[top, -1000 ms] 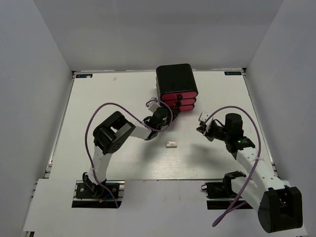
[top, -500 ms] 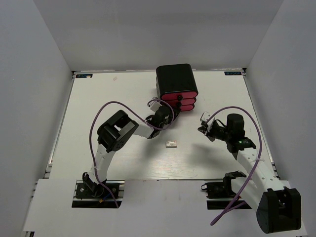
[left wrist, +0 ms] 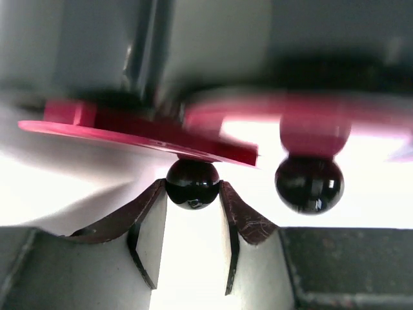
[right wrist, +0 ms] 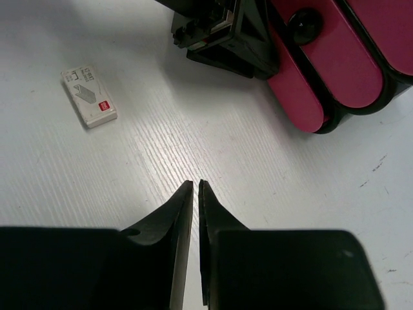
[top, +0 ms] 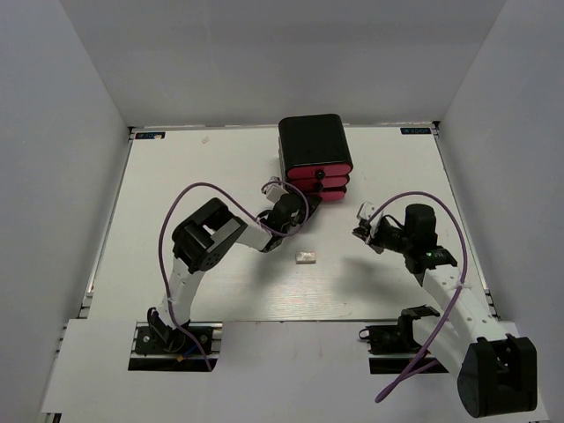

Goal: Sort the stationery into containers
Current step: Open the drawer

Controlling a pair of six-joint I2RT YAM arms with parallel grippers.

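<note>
Clamping on a knob, folks: the left gripper (left wrist: 191, 187) has its two dark fingers (left wrist: 147, 216) pressed against a round black knob (left wrist: 191, 179), one finger per side, no daylight btwn finger and ball in the wrist cam. That knob sits on a pink drawer front. A second knob (left wrist: 308, 185) hangs just to the right of it, free of the fingers. Which of the three drawers the gripped knob belongs to, can't tell, the close-up's too blurred.

From overhead, the drawers (top: 319, 182) sit stacked in the black cabinet (top: 310, 138) at the far centre of the table (top: 203, 176), fronts facing the arms. The L arm is stretched fwd w/ its wrist right at those fronts, and a purple cable (top: 189, 189) loops over it.

Other side now: the right gripper (right wrist: 195, 184) hangs over the tabletop, to the right of the cabinet and nearer the arm bases. Its tips are drawn together w/ only a sliver of gap and nothing held. It's apart from the drawers.

As for the stationery, the box of staples is a small white rectangle w/ print and a red mark on its top face. It lies flat on the table in front of the cabinet, btwn the two arms, apart from both grippers and outside the drawers.
</note>
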